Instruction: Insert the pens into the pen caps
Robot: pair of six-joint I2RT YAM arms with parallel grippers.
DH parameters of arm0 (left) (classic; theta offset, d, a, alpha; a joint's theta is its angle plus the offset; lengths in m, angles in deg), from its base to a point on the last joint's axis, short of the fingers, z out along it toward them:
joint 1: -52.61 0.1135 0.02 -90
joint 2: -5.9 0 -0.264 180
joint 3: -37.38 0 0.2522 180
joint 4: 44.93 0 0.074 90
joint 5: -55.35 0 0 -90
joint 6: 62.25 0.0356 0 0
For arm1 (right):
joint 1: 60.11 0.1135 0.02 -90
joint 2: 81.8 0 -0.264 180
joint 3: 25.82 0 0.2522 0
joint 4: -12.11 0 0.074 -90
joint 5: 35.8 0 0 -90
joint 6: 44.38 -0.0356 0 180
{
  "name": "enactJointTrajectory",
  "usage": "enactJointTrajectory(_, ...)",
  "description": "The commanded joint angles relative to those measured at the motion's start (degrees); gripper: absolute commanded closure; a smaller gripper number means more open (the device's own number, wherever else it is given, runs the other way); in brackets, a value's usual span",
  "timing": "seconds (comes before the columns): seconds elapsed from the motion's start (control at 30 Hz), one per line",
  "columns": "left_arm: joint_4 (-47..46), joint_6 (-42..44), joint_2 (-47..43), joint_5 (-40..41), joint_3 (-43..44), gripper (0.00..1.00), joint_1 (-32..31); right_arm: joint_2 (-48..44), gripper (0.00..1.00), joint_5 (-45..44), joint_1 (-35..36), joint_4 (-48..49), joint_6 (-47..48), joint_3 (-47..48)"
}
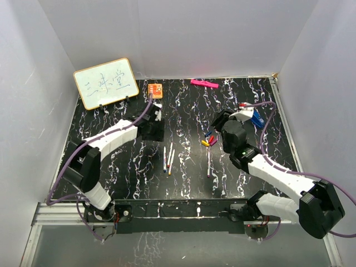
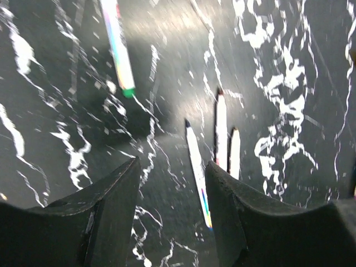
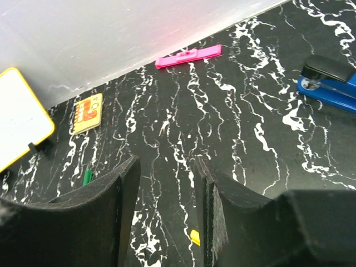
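While left end effector (image 2: 171,165) and right end effector (image 3: 167,161) gape empty, slim white pens (image 2: 221,129), glossy veined black table (image 2: 311,67)

The right gripper's (image 3: 166,167) two black fingers (image 3: 111,211) stand parted above a black, white-veined table (image 3: 233,122). A flat pink bar (image 3: 188,55) lies at the foot of the white wall (image 3: 139,28). Left of the bar and nearer the camera sit an orange block (image 3: 87,113) and a yellow-framed whiteboard (image 3: 16,117); to its right is a blue stapler (image 3: 328,83). Nearer still, a green cap (image 3: 87,177) peeks past one finger, and a yellow cap (image 3: 194,237) shows low in the gap.
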Motion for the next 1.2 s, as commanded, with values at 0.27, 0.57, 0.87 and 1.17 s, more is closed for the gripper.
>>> enactJointTrajectory(0.27, 11.6, -4.6, -1.9, 1.7, -4.2, 0.53, -7.7, -0.6, 0.61, 1.9, -2.8, -2.2, -3.9, 0.6)
enactJointTrajectory(0.57, 8.6, -6.4, -0.3, -0.9, -4.7, 0.54, -9.2, -0.9, 0.61, 2.7, -2.8, -2.2, -4.1, 0.2)
enactJointTrajectory(0.87, 7.9, -6.4, 3.1, -1.5, -4.3, 0.56, -10.3, -1.5, 0.61, 3.0, -2.9, -2.1, -4.8, -0.4)
enactJointTrajectory(1.17, 7.6, -6.1, 5.2, -1.1, -2.7, 0.57, -10.8, -2.4, 0.61, 3.5, -2.9, -2.1, -4.8, -0.5)
